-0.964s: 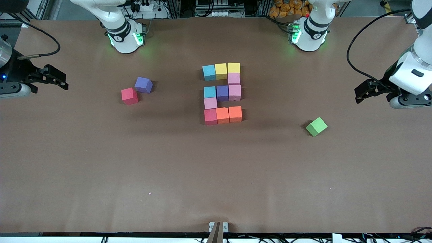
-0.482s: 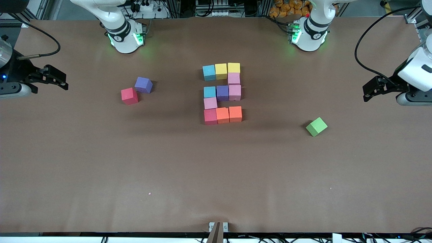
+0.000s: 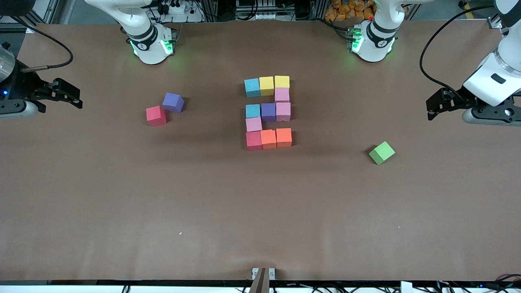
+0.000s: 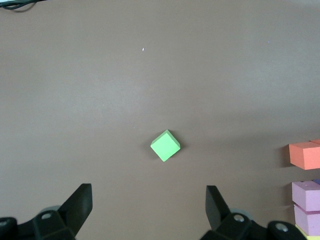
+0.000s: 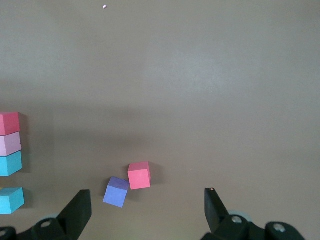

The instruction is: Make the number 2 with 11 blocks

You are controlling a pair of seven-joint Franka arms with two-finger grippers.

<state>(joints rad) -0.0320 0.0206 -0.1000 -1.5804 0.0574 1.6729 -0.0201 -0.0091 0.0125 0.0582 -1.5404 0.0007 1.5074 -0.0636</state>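
The number 2 (image 3: 268, 111) lies mid-table, made of touching blocks: light blue (image 3: 252, 87) and two yellow in the row nearest the bases, pink (image 3: 281, 95), a light blue, purple and pink row, pink (image 3: 253, 124), then red (image 3: 253, 140) and two orange (image 3: 283, 137). My left gripper (image 3: 433, 106) hovers open and empty over the left arm's end of the table. My right gripper (image 3: 75, 97) hangs open and empty over the right arm's end. The left wrist view shows the orange block (image 4: 305, 155); the right wrist view shows red (image 5: 9, 123), pink and light blue ones.
A loose red cube (image 3: 156, 115) (image 5: 139, 175) and a loose purple cube (image 3: 173, 102) (image 5: 117, 191) touch corners between the figure and the right gripper. A green cube (image 3: 381, 152) (image 4: 165, 145) sits alone toward the left arm's end, nearer the front camera.
The left gripper swung out toward its end of the table, then came back slightly toward the middle. The right arm and all cubes stayed put.
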